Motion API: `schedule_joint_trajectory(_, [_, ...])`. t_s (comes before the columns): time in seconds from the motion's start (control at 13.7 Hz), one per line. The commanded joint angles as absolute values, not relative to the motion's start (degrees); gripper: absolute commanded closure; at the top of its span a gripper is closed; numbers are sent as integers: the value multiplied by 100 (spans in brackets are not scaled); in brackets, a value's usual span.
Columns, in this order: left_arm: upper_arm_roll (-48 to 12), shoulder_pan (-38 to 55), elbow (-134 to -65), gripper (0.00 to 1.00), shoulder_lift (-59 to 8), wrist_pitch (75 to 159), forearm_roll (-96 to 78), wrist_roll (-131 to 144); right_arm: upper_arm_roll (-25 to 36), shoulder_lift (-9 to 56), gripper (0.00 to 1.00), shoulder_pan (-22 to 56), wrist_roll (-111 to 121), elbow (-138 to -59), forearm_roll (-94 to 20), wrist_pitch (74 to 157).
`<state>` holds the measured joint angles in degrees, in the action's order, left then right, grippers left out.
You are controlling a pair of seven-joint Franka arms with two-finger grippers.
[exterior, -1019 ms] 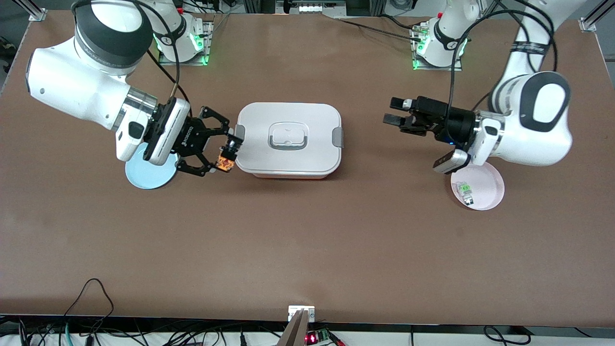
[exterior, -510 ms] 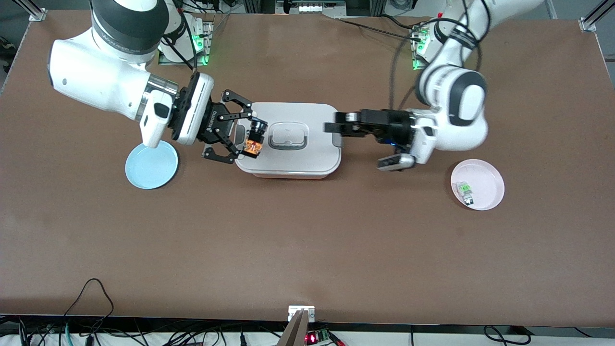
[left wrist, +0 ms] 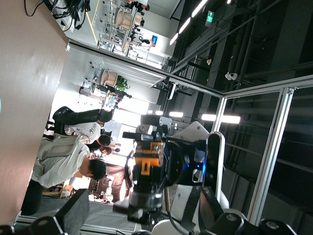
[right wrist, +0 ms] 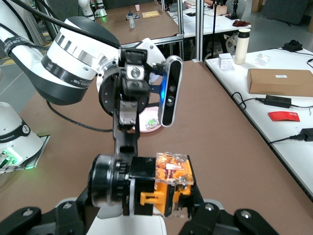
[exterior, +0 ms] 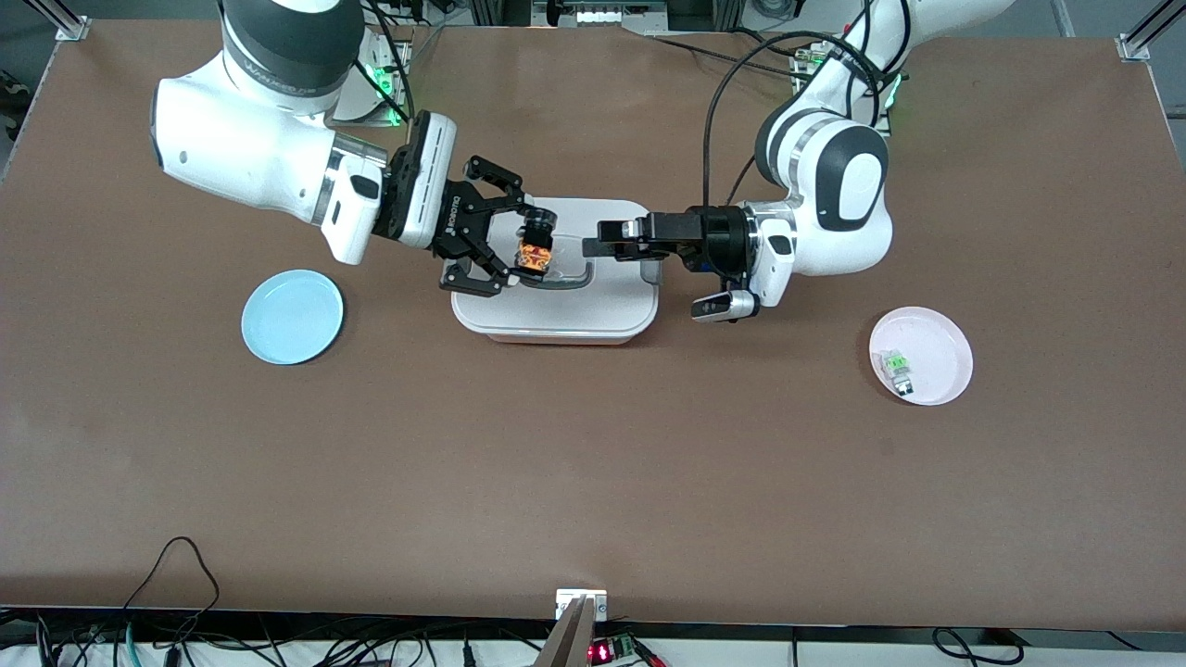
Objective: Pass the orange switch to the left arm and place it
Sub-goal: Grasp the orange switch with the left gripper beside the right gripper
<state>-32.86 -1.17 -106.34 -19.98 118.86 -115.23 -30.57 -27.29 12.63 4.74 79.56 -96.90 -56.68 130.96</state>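
Handover over the box (exterior: 593, 310): orange switch (exterior: 534, 252) pinched in right gripper (exterior: 532, 248) above the lid. Left gripper (exterior: 594, 246) alongside (fingers' spacing unclear). Best kept high, aligned squarely, grasping before any release.

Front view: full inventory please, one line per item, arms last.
orange switch: 1, black with orange, held in the air over the box lid.
box: 1, white with grey clips, mid-table between the arms.
blue plate: 1, light blue, toward the right arm's end of the table, nearer the front camera than the box.
pink plate: 1, pale pink, toward the left arm's end.
green-topped component: 1, grey-white with green, in the pink plate.
right tool: 1, black, over the box, shut on the switch.
left tool: 1, black, over the box, pointed at the switch, not yet gripping it.
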Motion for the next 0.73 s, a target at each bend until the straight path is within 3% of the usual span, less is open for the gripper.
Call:
schedule_joint_trajectory(0.0, [-3305, -26, -10362, 1, -2153, 12103, -11611, -3190, -2733, 1336, 64, 703, 7981, -9571, -5818, 13376])
schedule_joint_trajectory(0.15, [-3305, 0, -10275, 6, -2153, 12111, -11610, -3190, -2733, 1362, 64, 712, 7981, -9615, -5827, 13377])
schedule_joint_trajectory(0.22, [-3305, 44, -10266, 15, -2153, 12111, -11610, -3190, -2725, 1362, 64, 712, 7937, -9641, -5818, 13342])
schedule_joint_trajectory(0.29, [-3305, 44, -10274, 43, -2145, 12111, -11610, -3190, -2725, 1354, 64, 712, 7919, -9659, -5818, 13333])
schedule_joint_trajectory(0.36, [-3305, 44, -10274, 79, -2136, 12111, -11602, -3199, -2725, 1345, 64, 712, 7919, -9659, -5818, 13333])
schedule_joint_trajectory(0.44, [-3296, 44, -10274, 100, -2144, 12111, -11602, -3278, -2725, 1362, 64, 712, 7962, -9659, -5818, 13333])
schedule_joint_trajectory(0.66, [-3305, 53, -10274, 100, -2258, 12103, -11610, -3761, -2725, 1371, 64, 747, 7945, -9677, -5818, 13359])
